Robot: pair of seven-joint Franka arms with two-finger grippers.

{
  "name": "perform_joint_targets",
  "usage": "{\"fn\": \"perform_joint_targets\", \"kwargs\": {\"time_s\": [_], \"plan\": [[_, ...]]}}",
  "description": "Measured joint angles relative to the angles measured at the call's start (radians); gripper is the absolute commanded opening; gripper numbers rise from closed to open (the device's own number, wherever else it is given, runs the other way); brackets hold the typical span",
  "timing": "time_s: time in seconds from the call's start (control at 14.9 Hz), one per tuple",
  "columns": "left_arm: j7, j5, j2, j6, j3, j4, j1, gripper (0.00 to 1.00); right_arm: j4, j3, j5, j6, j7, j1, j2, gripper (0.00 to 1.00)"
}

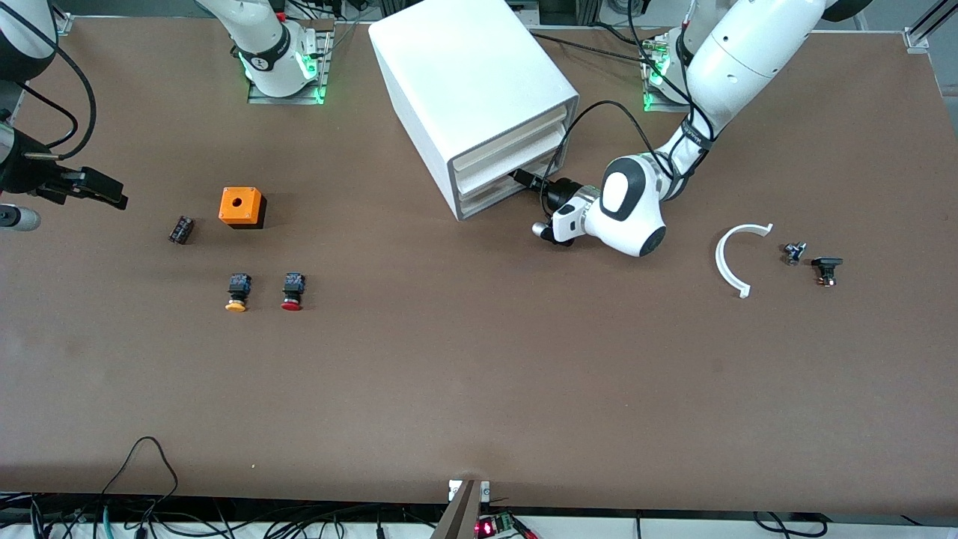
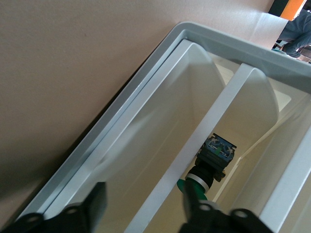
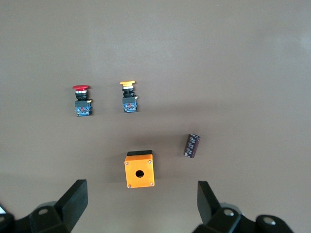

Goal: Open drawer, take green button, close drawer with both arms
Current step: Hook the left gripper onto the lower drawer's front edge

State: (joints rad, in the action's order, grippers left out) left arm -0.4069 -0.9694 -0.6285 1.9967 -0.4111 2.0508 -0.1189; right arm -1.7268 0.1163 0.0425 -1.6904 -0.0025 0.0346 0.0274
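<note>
Left gripper point(image 2: 146, 213), jaws part-closed, reaches for button point(image 2: 210, 167) in drawer point(image 2: 160, 145); right gripper point(image 3: 141, 206) waits open; lifting out, closing remain

Left claw point(image 1: 524, 180) mostly hidden at the cabinet's point(image 1: 471, 82) front in the front view; fingertips lost against the lowest drawer's point(image 1: 490, 196) face. In the left wrist view, both fingers point(image 2: 90, 208) cut off by the picture's edge, cannot tell whether gripping anything. Green button point(image 2: 211, 165) half hidden by a cream drawer rail and one finger; cap only partly seen. Not visible at all from the front camera. Right claw point(image 1: 93, 187) near the left frame edge in front view, with its arm mostly out of frame. Two small dark parts point(image 1: 812, 260) near the white arc point(image 1: 737, 258): too small to name. Cabinet's upper drawers only partly seen.
</note>
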Motion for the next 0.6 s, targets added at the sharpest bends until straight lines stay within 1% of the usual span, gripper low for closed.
{"fn": "perform_joint_targets", "kwargs": {"time_s": [0.07,0.2,0.27,0.4,0.6], "plan": [[0.0,0.0,0.0,0.0,-0.001,0.002,-0.001,0.4,0.0,0.0,0.0,0.0,0.0,0.0,0.0,1.0],[-0.019,-0.002,0.0,0.0,-0.002,0.005,-0.002,0.1,0.0,0.0,0.0,0.0,0.0,0.0,0.0,1.0],[-0.044,-0.012,0.001,0.0,-0.003,0.004,-0.002,0.0,0.0,0.0,0.0,0.0,0.0,0.0,0.0,1.0],[-0.108,-0.018,0.004,-0.001,-0.004,0.004,0.0,0.0,0.0,-0.001,0.0,0.0,0.0,0.0,0.002,1.0],[-0.128,-0.018,0.004,-0.001,-0.002,0.004,0.009,0.0,-0.002,-0.002,0.0,-0.001,0.002,0.0,0.015,1.0]]}}
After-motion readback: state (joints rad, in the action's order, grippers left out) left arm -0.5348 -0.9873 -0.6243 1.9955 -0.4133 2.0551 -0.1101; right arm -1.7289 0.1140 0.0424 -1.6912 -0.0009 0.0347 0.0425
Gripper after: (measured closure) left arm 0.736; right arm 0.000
